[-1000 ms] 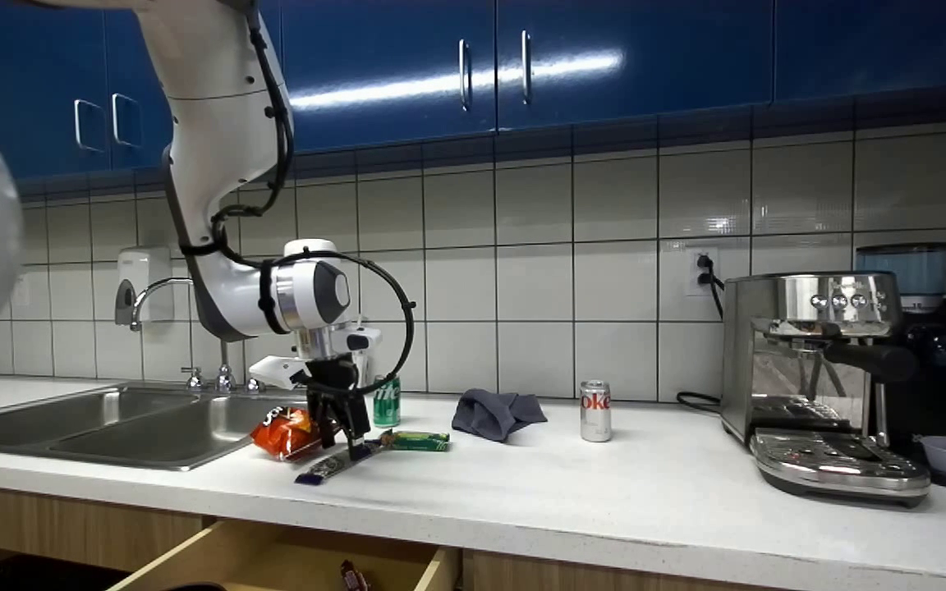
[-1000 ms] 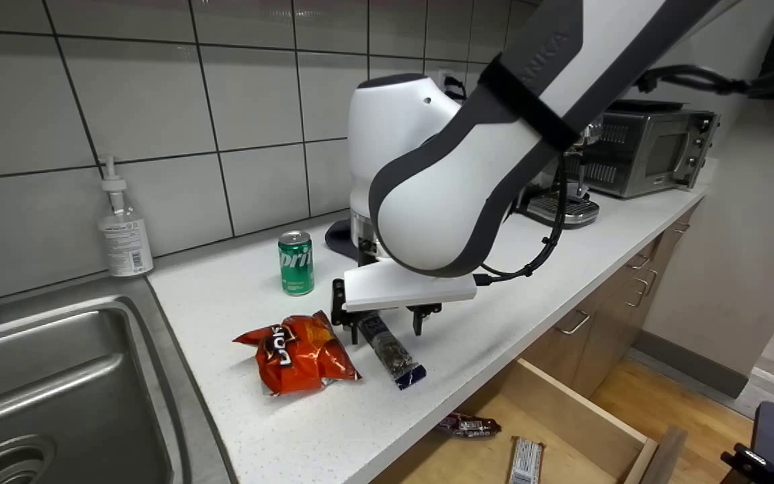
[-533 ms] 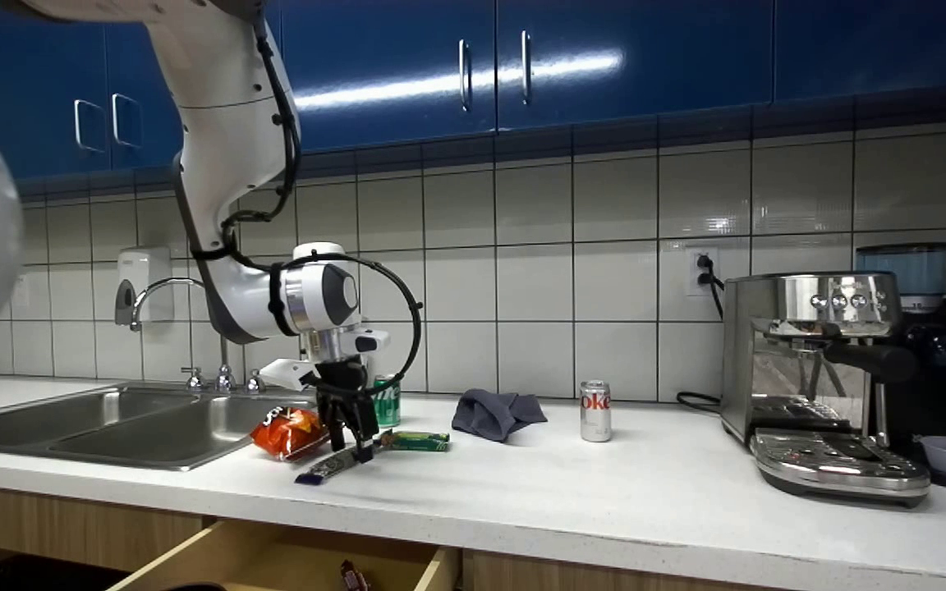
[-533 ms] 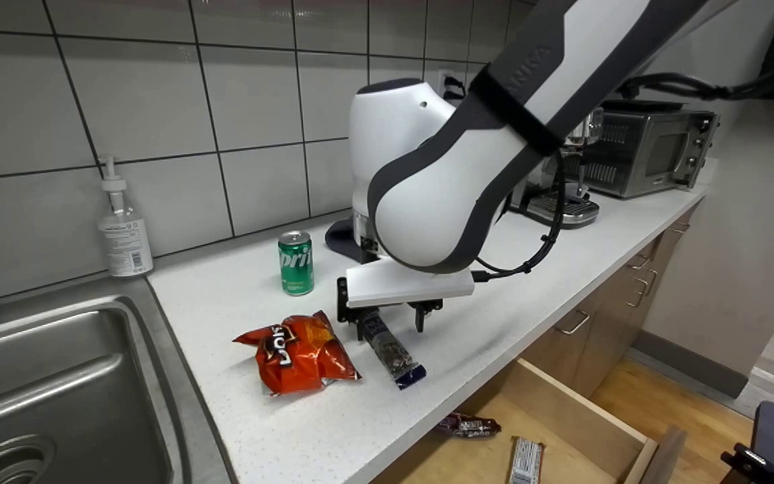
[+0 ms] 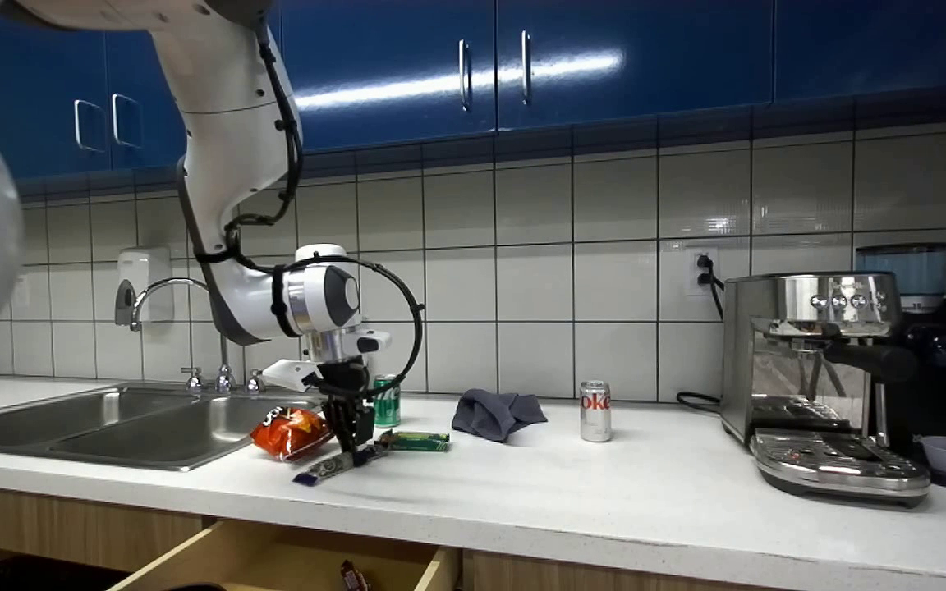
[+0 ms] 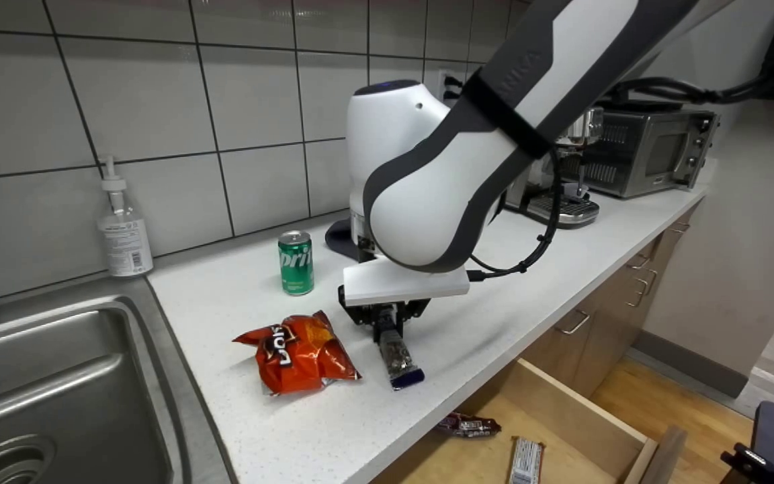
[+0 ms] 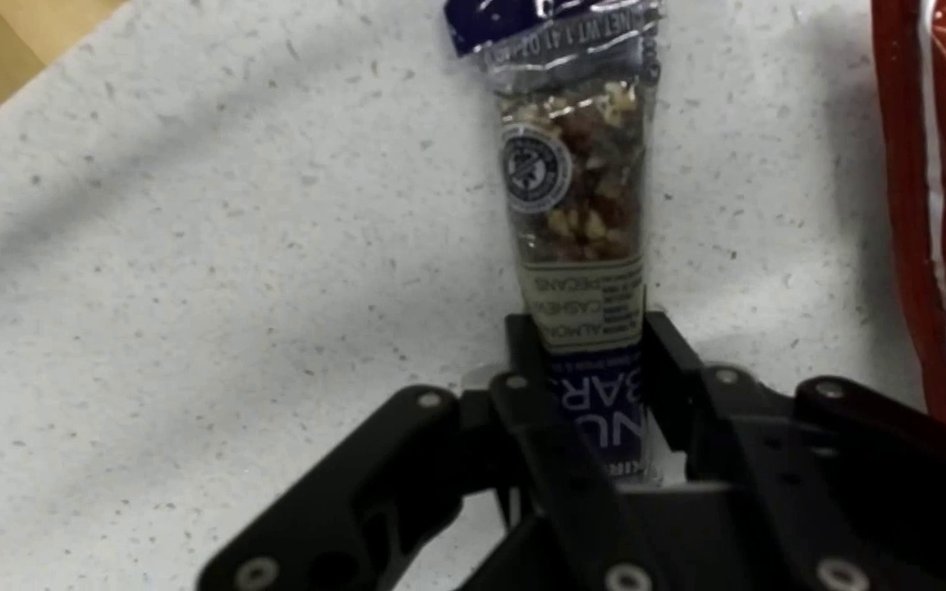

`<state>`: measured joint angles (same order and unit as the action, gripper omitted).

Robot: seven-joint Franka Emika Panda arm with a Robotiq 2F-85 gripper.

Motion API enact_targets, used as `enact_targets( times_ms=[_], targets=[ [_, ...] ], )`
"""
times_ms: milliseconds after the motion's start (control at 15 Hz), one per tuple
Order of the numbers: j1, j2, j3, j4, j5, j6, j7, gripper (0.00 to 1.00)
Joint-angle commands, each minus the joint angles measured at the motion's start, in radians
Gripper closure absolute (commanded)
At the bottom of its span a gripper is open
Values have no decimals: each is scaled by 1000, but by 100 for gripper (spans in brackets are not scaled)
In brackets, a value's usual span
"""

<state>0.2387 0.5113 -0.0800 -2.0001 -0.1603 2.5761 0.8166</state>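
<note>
Nut bar [image 7: 580,205] gripped in tool [image 7: 588,328], crosswise hold.
Bar sits between the fingers [image 7: 670,361], long axis roughly square to their closing direction; navy end projects from tool toward front edge of desk [image 6: 293,444]. Bar still bears on desk. Chip bag [image 6: 303,356] near tool, on the side toward the sink [image 6: 168,376].
</note>
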Motion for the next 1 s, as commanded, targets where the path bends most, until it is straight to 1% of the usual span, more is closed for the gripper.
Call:
enact_targets(
  times_ms=[0, 267, 533, 933],
  targets=[
    [-2, -1, -5, 18, 13, -31, -24, 93],
    [-12, -32, -10, -15, 17, -13, -28, 92],
    [-20, -91, -24, -73, 14, 9, -26, 92],
    [-45, -235, -42, -226, 9, 41, -12, 92]
  ],
)
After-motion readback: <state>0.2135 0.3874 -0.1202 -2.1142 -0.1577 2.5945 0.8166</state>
